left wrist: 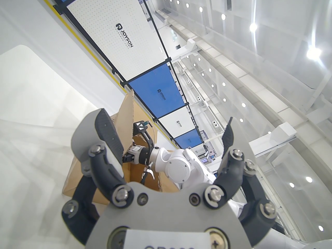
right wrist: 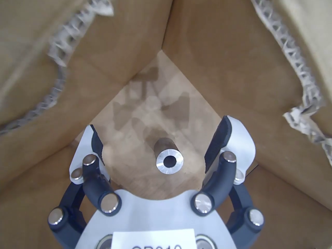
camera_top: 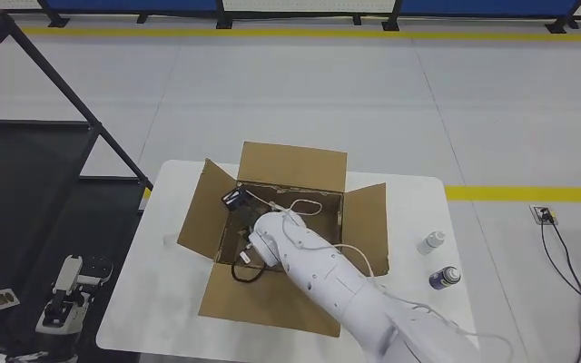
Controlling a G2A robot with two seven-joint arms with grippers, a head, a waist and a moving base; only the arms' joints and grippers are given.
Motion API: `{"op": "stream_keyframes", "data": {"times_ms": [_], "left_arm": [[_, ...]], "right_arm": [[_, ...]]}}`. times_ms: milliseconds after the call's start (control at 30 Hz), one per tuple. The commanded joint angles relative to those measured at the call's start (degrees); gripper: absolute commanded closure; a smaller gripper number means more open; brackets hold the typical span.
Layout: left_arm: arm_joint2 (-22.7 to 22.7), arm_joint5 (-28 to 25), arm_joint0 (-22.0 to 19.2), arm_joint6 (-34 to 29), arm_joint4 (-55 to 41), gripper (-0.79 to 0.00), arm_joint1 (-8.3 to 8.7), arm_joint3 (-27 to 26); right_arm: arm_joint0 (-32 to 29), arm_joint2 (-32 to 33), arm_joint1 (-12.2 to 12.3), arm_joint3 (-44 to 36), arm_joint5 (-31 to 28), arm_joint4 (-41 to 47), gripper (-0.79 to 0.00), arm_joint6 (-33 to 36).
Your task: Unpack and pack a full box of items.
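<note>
Top view: the brown corrugated cardboard box (camera_top: 290,165) sits on the white rounded worktop (camera_top: 163,281) with all four flaps folded outward. This keeps its mouth free for entry from above, and the white right arm (camera_top: 318,268) leans down into it. A small white plastic bottle (camera_top: 431,241) and a dark blue can (camera_top: 444,278) stand apart from the box near the worktop's right edge. They are judged already unpacked, and bare surface around them leaves room for more. Left wrist view: the left gripper (left wrist: 166,119) hangs off to the box's side, fingers spread wide and empty, well clear of the flaps. Right wrist view: the right gripper (right wrist: 160,129) is inside the box near a corner. Its fingers are apart on either side of a short silver hollow metal tube (right wrist: 169,158) on the box floor and do not touch it. The tube stands upright. Two walls close behind leave little room, so a straight lift looks safest, minding the ragged flap edges.
</note>
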Motion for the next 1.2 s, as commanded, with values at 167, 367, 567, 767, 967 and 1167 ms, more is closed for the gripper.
{"op": "stream_keyframes", "data": {"times_ms": [167, 367, 567, 767, 967, 1167], "left_arm": [[0.0, 0.0, 0.0, 0.0, 0.0, -0.785, 0.0, 0.0], [0.0, 0.0, 0.0, 0.0, 0.0, -0.785, 0.0, 0.0], [0.0, 0.0, 0.0, 0.0, 0.0, -0.785, 0.0, 0.0], [0.0, 0.0, 0.0, 0.0, 0.0, -0.785, 0.0, 0.0], [0.0, 0.0, 0.0, 0.0, 0.0, -0.785, 0.0, 0.0], [0.0, 0.0, 0.0, 0.0, 0.0, -0.785, 0.0, 0.0]], "right_arm": [[-7.3, 7.2, 7.5, -24.5, 5.2, -9.1, -0.785, 6.1], [-28.0, 22.3, 17.1, -64.7, 3.0, -29.0, -0.785, 18.3], [-50.2, 44.3, 22.0, -97.1, -5.7, -36.8, -0.785, 21.8], [-60.7, 67.8, 23.7, -102.9, -12.8, -28.1, -0.785, 17.6], [-68.1, 84.3, 25.0, -95.4, -23.0, -18.4, -0.785, 17.9], [-71.5, 90.0, 26.1, -82.4, -32.0, -13.7, -0.785, 14.6]]}}
